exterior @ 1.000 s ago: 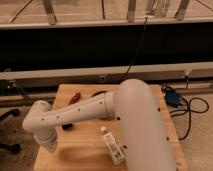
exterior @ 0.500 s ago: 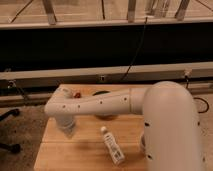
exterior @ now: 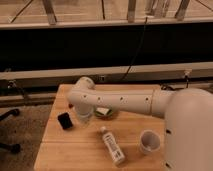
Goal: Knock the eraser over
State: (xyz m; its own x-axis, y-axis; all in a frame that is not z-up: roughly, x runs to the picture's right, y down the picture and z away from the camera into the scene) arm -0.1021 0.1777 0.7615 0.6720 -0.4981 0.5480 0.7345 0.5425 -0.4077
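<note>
**Arm reaching across a wooden desk toward a small black eraser**

Across the middle of the wooden desk (exterior: 60, 150), a large white robot arm (exterior: 125, 100) is stretched from the right edge toward the left. Its rounded joint is seen near the desk's left half, and the gripper (exterior: 83, 118) hangs below that joint, pointed down at the wood. Whether it is released or clenched cannot be told.

A white bottle (exterior: 112, 147) is laid flat near the front edge, and a white cup (exterior: 148, 141) is stood upright to its right, toward the front right corner. A dark, shallow object with something pale in it is partly hidden behind the arm at the desk's centre.

The eraser (exterior: 65, 120), a small black block, is placed near the left edge, just beside the gripper and on its left. It appears to be laid flat, slightly angled. A small shift to the left above the desk, leaving the eraser where it is, is judged to be what the next move calls for.
</note>
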